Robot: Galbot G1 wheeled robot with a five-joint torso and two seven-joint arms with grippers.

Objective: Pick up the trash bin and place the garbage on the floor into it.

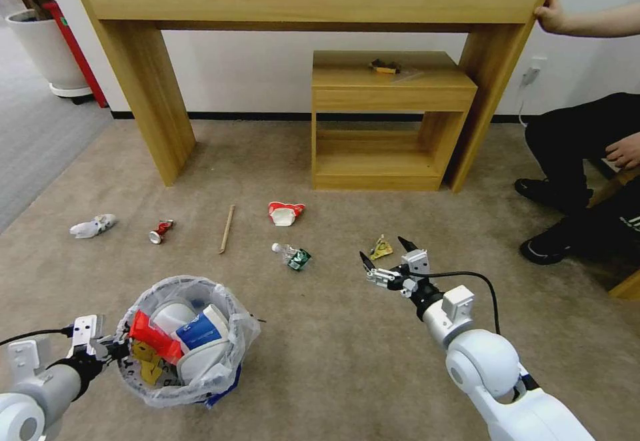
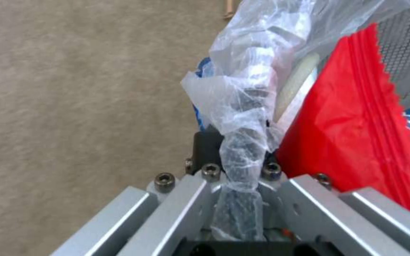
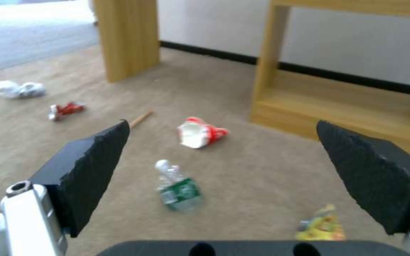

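Head view: the trash bin [image 1: 183,344] stands on the carpet [image 1: 333,361], its white liner bag [image 1: 235,334] holding a red wrapper [image 1: 152,338], a blue-white pack [image 1: 200,329], pale slipper soles [image 1: 175,314] and a yellow wrapper [image 1: 148,366]. The left gripper [image 1: 115,349] is clamped on the bin's rim at its near-left side. The right gripper [image 1: 385,256] hovers with fingers apart; a yellow-green wrapper [image 1: 381,247] lies between its tips, the clear bottle [image 1: 292,255] just to its left, long axis slanting with cap to the far left. Beyond lie the red-white paper cup [image 1: 285,213], the wooden stick [image 1: 227,228] pointing away from the robot, the crushed red can [image 1: 161,231] and a crumpled white wrapper [image 1: 93,226]. Left wrist view: the fingers close on bunched liner [image 2: 243,142] over the rim, the red wrapper [image 2: 357,142] just beside. Right wrist view: the black pads [image 3: 91,167] stand wide apart above the carpet; the bottle [image 3: 176,185] lies between them, cap pointing away, cup [image 3: 200,132] beyond, yellow wrapper [image 3: 322,227] near the other pad.
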